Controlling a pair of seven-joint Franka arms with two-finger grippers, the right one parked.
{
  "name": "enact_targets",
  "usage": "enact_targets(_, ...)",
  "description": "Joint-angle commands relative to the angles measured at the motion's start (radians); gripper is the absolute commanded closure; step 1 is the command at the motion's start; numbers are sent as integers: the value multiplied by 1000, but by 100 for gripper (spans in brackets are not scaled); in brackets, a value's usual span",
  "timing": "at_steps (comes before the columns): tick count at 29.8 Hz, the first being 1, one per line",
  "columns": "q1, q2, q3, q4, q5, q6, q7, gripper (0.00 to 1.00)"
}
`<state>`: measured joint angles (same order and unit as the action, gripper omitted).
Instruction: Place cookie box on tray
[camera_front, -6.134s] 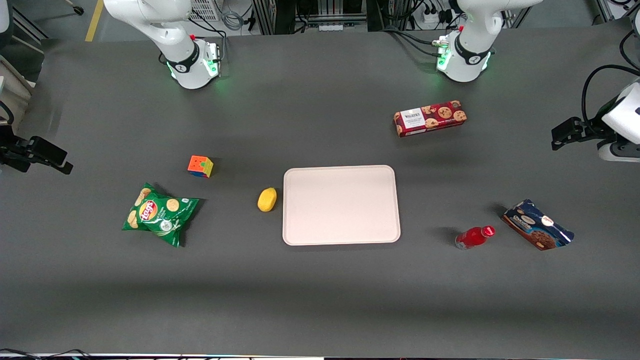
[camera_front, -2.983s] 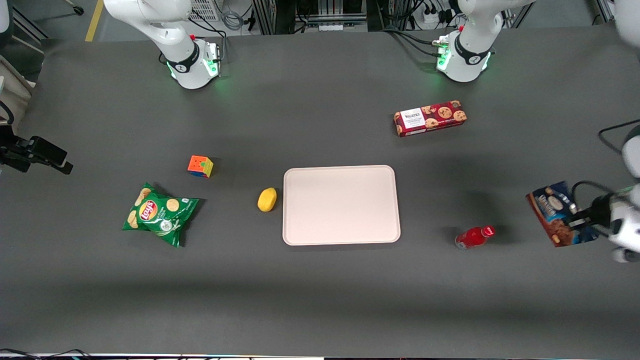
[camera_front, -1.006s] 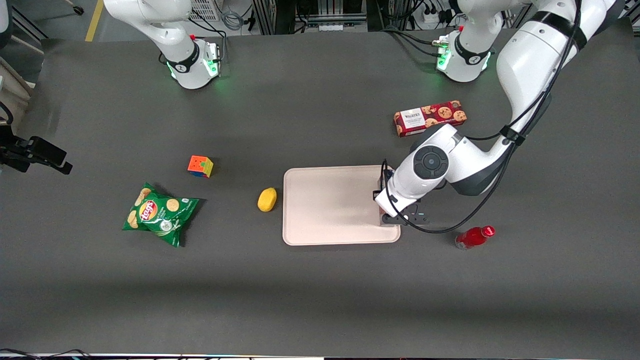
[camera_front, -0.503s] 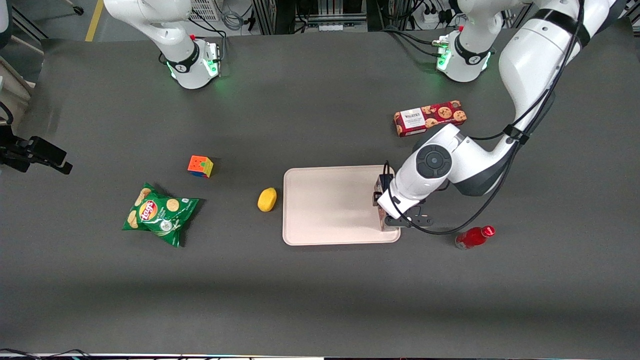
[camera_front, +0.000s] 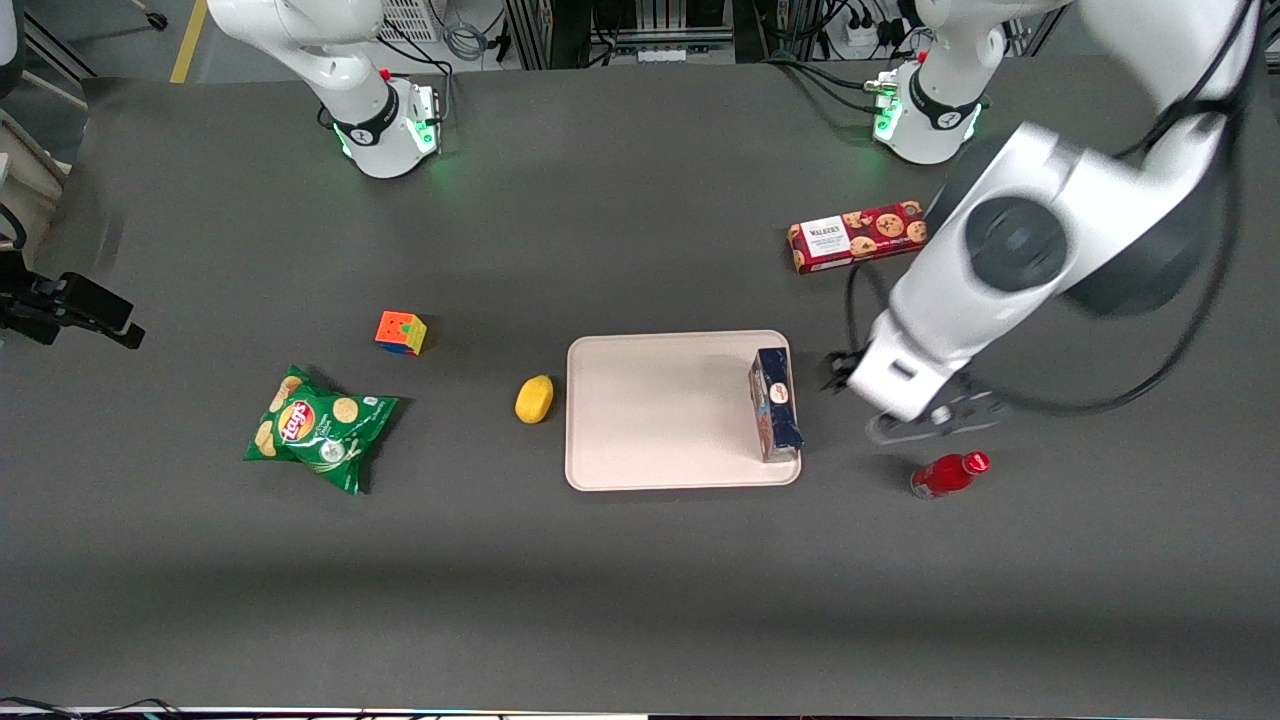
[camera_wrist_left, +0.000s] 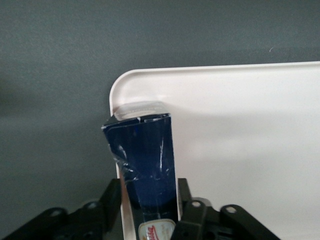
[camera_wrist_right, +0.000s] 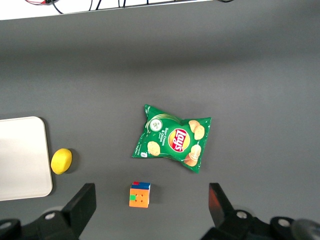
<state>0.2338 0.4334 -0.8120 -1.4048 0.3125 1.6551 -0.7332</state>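
Cookie box (camera_front: 776, 403) stands on its long narrow side on the tray (camera_front: 660, 410), along the tray's edge toward the working arm's end of the table, its white oval logo facing up; its crumpled end lies near a rounded tray corner in the left wrist view (camera_wrist_left: 145, 160). Beside the tray, toward the working arm's end, the gripper (camera_front: 925, 420) hangs above the table, clear of the box, its fingers spread apart. The white forearm rises steeply from it toward the arm's base, a black cable looping alongside. On the dark grey table (camera_front: 640, 600), going from the parked arm's end: a green chip bag (camera_front: 320, 428), a colourful puzzle cube (camera_front: 401, 332), a yellow lemon (camera_front: 534, 399) just beside the tray, then a red carton of cookies (camera_front: 858, 236) farther from the front camera, and a red bottle (camera_front: 948, 474) lying near the gripper. Cables and equipment racks line the room's edge above the table.
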Motion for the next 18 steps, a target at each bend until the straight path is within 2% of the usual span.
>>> enact_targets(1,4,-74,62,241,-58,-338,173,0)
enact_targets(4,4,-88,117,367,-76,-532,331,0)
enact_targets(8,5,-162,244,402,-96,-615,538,0)
enact_targets(10,4,-212,334,391,-130,-618,648,0)
enact_targets(14,-24,-275,558,333,-248,-598,833,0)
enact_targets(18,-97,-336,721,186,-271,-493,963,0)
